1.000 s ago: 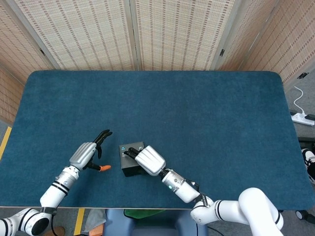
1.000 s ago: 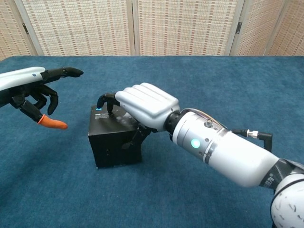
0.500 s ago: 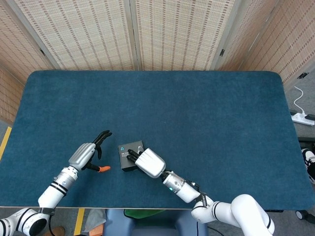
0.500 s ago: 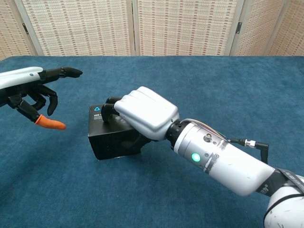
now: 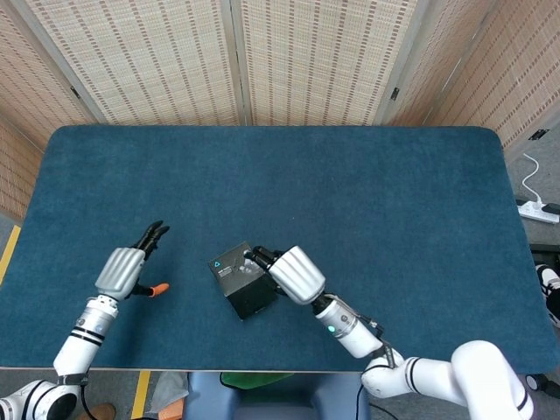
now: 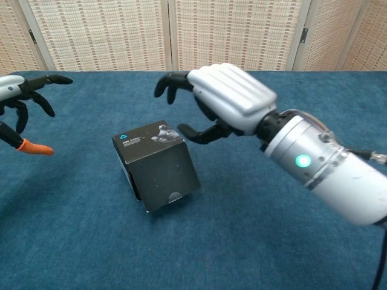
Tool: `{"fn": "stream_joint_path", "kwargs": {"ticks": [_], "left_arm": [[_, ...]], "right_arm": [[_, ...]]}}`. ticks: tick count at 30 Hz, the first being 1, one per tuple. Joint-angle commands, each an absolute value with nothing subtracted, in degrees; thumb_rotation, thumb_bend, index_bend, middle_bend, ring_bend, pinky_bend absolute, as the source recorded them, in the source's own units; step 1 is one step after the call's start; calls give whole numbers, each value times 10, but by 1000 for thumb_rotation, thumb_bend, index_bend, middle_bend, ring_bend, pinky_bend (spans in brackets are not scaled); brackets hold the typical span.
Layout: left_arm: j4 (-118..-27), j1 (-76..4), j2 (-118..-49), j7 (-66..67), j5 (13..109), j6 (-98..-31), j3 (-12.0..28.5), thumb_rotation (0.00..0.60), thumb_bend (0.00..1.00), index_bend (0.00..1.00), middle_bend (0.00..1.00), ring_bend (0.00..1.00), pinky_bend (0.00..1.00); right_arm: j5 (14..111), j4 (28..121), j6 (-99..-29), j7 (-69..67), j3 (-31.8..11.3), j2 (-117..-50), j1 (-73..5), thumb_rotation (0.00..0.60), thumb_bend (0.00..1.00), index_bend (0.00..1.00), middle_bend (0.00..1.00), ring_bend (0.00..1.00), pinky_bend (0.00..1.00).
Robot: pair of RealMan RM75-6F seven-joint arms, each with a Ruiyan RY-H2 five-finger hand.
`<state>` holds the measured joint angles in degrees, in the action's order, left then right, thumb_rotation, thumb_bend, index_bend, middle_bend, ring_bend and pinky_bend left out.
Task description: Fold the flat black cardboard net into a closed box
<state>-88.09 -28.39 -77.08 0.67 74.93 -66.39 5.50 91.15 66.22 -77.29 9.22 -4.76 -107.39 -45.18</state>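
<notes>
Just above and beside the box [image 6: 156, 163], the fingers [image 6: 171, 84] of the right hand [image 6: 227, 99] are spread and curled, grasping nothing; the chest view shows a clear gap between them and the box's top face. Further out to the left of the box, the left hand [image 6: 21, 109] hangs well apart from it, fingers [image 5: 150, 234] splayed and empty, one tipped in orange.

The box stands on the blue surface [image 5: 367, 201] as a cube with its left side ajar, left of the right hand and toward the near edge. It appears tilted, resting on a lower edge or corner, not flat on its base, though the exact contact cannot be confirmed.

Judgement: folding looks not quite complete; the step in hand is settling and checking closure. To do it well, the right hand should come down squarely on the top face and press the box level, with the left hand steadying the far side so it does not skid on the cloth.

Orientation: near-cubic, so no marked long axis. The face with the blue triangle mark points upward; a side face with a semicircular thumb notch points toward the chest camera, turned diagonally.
</notes>
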Motion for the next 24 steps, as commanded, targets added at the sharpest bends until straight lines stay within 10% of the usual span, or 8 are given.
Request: {"fn": "stream_joint_path", "kwargs": {"ticks": [1,5,9,24], "left_arm": [[-873,-247,-777,80,721,-729,60,600,167,5,0,190,407],[-875,-219,-769,110,719,-767,52,600,168,30,0,138,298],[-881,-187,-758,107,729,-801,41,600,168,48,4,106,242],[-946,-84,-715,100,801,-918,-12,600,168,10,0,8,114]], "right_arm": [[868,793,-796,157,-34,-958,-377,600,362,273,326,468,878],[811,908,-794,182,-7,-848,-316,600,369,180,245,188,458],[789,952,-819,168,21,-764,-259,600,370,122,185,38,270],[813,931,-944,3,69,-684,-91,600,385,28,120,0,140]]}}
